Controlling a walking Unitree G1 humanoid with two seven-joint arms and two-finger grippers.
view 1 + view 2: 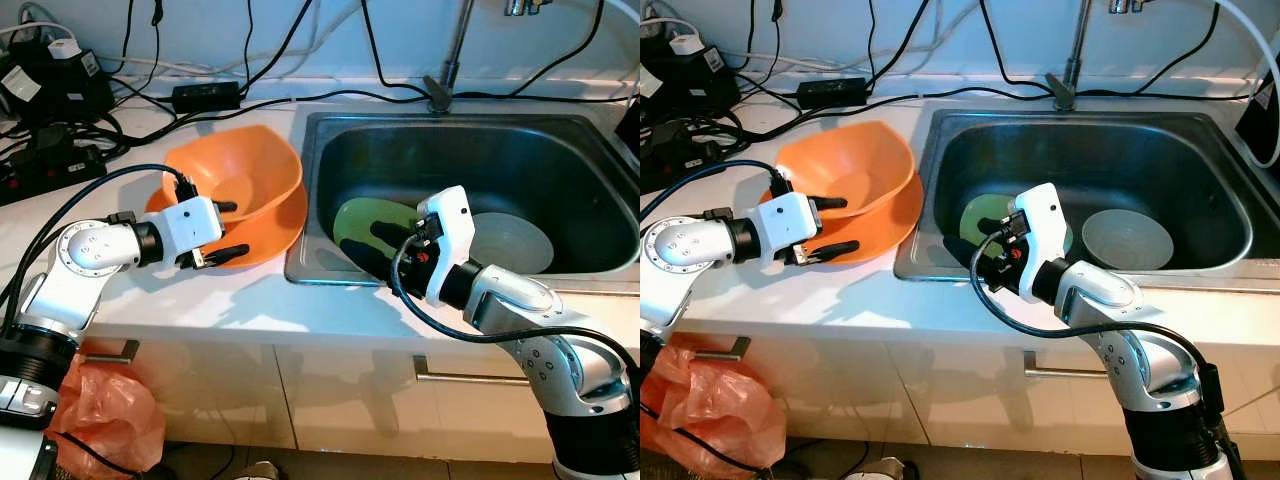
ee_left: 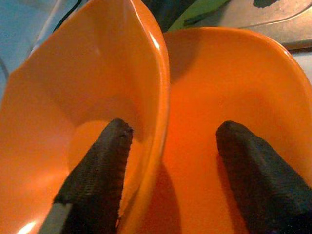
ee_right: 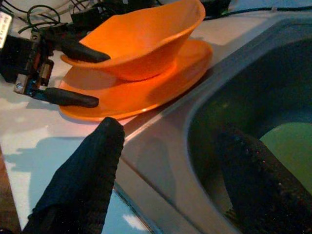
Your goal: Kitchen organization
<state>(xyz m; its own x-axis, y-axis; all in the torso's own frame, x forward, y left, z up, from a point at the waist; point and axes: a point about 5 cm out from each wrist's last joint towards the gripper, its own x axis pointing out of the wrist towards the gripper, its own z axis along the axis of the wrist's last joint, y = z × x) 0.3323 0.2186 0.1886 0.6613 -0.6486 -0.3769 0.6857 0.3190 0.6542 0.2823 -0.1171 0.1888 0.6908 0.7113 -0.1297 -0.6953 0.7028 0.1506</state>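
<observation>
left arm bent across counter (image 1: 200, 310), left gripper (image 1: 228, 230) fingers spread either side of orange bowl (image 1: 240, 175) rim, one finger inside, not clamped. bowl sits on orange plate (image 1: 285, 225) beside sink (image 1: 330, 265). right arm reaches over sink edge, right gripper (image 3: 165, 170) open, empty (near green plate (image 1: 370, 225)); grey bowl (image 1: 515, 245) in basin.
</observation>
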